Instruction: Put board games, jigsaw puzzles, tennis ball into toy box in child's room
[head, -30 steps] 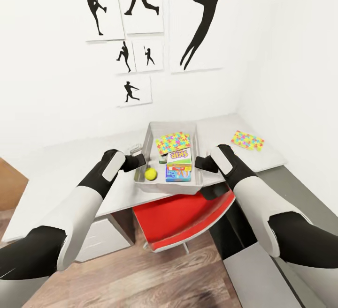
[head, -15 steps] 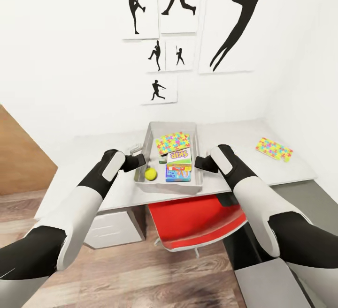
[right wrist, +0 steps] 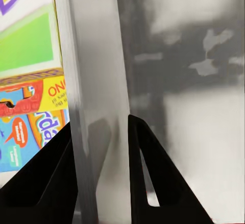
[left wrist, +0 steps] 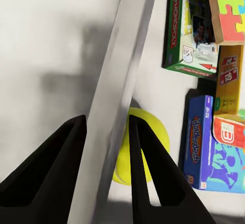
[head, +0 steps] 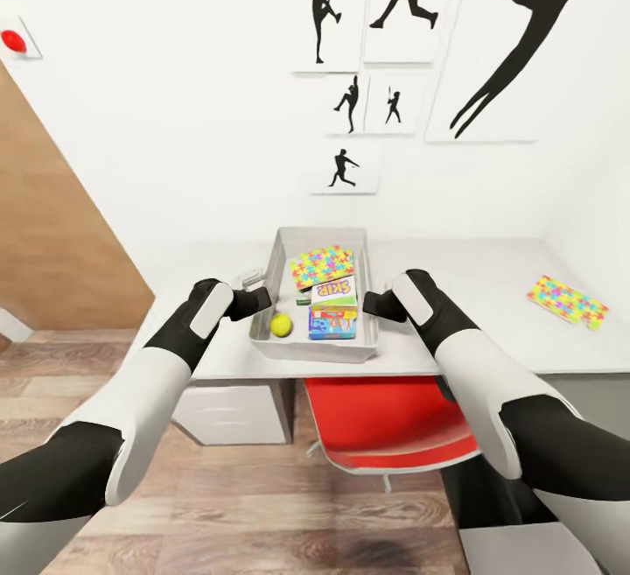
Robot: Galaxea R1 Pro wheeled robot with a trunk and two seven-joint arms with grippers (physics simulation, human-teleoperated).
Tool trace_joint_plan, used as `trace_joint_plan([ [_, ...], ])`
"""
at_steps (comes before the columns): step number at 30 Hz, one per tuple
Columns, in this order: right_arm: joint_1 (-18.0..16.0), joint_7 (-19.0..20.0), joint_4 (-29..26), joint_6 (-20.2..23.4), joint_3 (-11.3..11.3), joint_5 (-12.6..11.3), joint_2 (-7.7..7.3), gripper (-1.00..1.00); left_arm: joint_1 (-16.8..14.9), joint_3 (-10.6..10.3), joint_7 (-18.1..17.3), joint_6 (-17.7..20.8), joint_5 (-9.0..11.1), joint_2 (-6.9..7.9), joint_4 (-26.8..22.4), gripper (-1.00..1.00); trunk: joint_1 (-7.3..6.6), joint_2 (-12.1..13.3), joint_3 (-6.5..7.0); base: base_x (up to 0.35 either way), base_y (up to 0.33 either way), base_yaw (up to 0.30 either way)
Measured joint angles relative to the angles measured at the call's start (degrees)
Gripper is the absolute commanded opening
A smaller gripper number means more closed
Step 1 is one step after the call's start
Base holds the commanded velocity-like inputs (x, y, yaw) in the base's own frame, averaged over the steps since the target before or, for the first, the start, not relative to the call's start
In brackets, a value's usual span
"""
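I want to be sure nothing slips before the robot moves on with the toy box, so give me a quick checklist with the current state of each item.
1. Left gripper straddles a toy box wall: ok.
2. Right gripper straddles the opposite wall: ok.
3. Tennis ball inside the box: ok.
4. Board games in the box: the SKIP-BO box and blue box show in the head view, a green-edged box in the left wrist view: ok.
5. Both jigsaw puzzles in: not ok; one is in, the other lies on the table.
6. Grip firmness: cannot tell.
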Motion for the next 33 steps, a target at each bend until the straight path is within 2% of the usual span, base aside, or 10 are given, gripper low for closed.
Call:
trace_joint_plan([
  [6, -0.05, -0.01, -0.01, 0.05, -0.05, 0.16, 0.04, -1.00, -0.01, -0.03, -0.01, -0.09, 0.13, 0.03, 0.01, -1.00, 0.00, 0.00, 0.00, 0.000, 0.000, 0.240],
  [15, -0.09, -0.01, -0.04, 0.08, -0.06, 0.26, 0.07, -1.00, -0.02, -0.03, -0.01, -0.10, 0.17, 0.05, 0.00, -1.00, 0.00, -0.01, 0.01, 0.000, 0.040, 0.047],
  [33, -0.08, 0.01, -0.04, 0.11, -0.14, 0.38, 0.11, -1.00, -0.02, 0.00, 0.00, -0.04, 0.18, 0.06, 0.01, -1.00, 0.00, 0.00, 0.00, 0.000, 0.258, 0.003],
])
